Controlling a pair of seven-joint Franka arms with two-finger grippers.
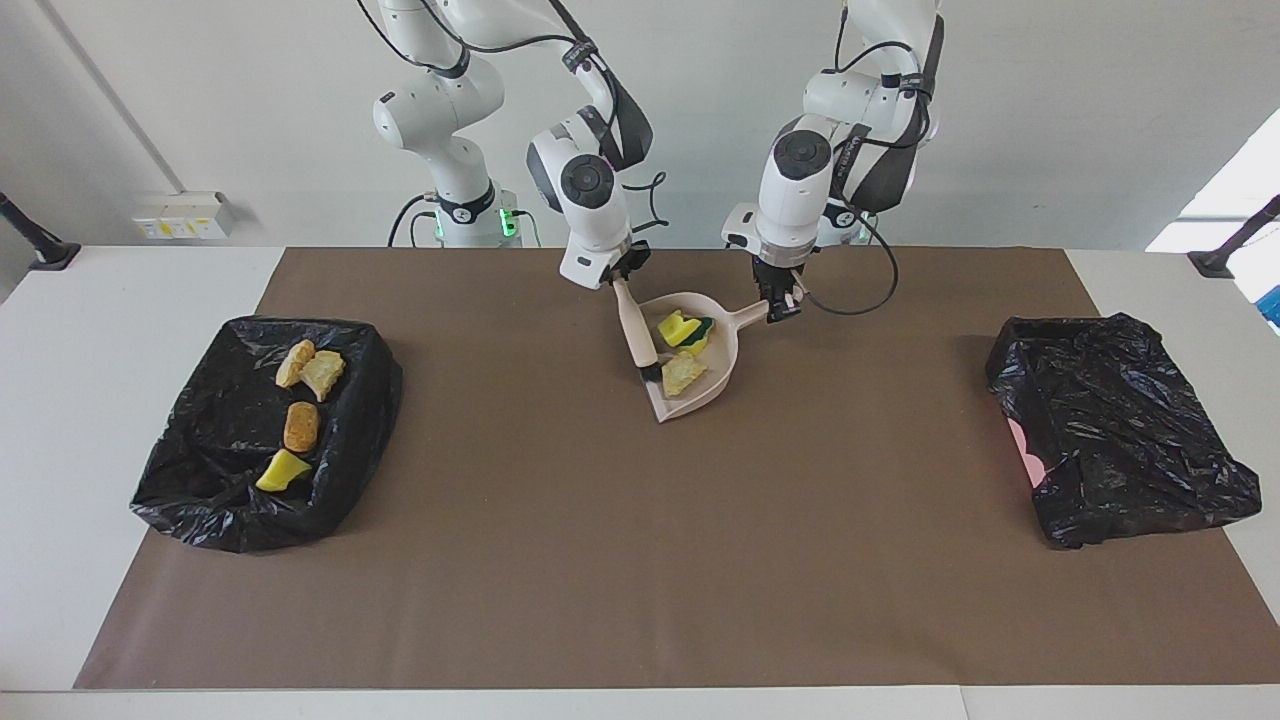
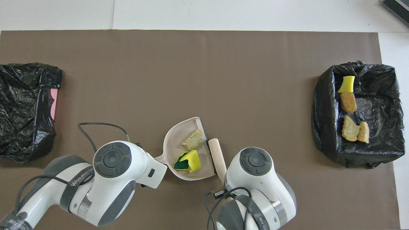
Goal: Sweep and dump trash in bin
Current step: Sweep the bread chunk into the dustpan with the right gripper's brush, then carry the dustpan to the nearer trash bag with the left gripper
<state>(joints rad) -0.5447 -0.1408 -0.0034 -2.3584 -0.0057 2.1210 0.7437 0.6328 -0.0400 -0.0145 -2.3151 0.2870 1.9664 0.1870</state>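
A beige dustpan (image 1: 718,380) sits on the brown mat close to the robots, at the table's middle; it also shows in the overhead view (image 2: 174,143). In it lie trash scraps: a yellow-and-green sponge piece (image 1: 684,328) (image 2: 191,159) and a tan lump (image 1: 683,373) (image 2: 192,140). My left gripper (image 1: 783,302) is shut on the dustpan's handle (image 2: 158,157). My right gripper (image 1: 618,272) is shut on a beige brush (image 1: 636,332) (image 2: 217,153) that lies along the pan's side toward the right arm's end. In the overhead view both grippers are hidden under their wrists.
A black-bag-lined bin (image 1: 190,480) (image 2: 322,127) at the right arm's end holds several scraps, among them a yellow wedge (image 1: 283,470) and a brown lump (image 1: 301,426). A second black-lined bin (image 1: 1120,430) (image 2: 25,108) stands at the left arm's end.
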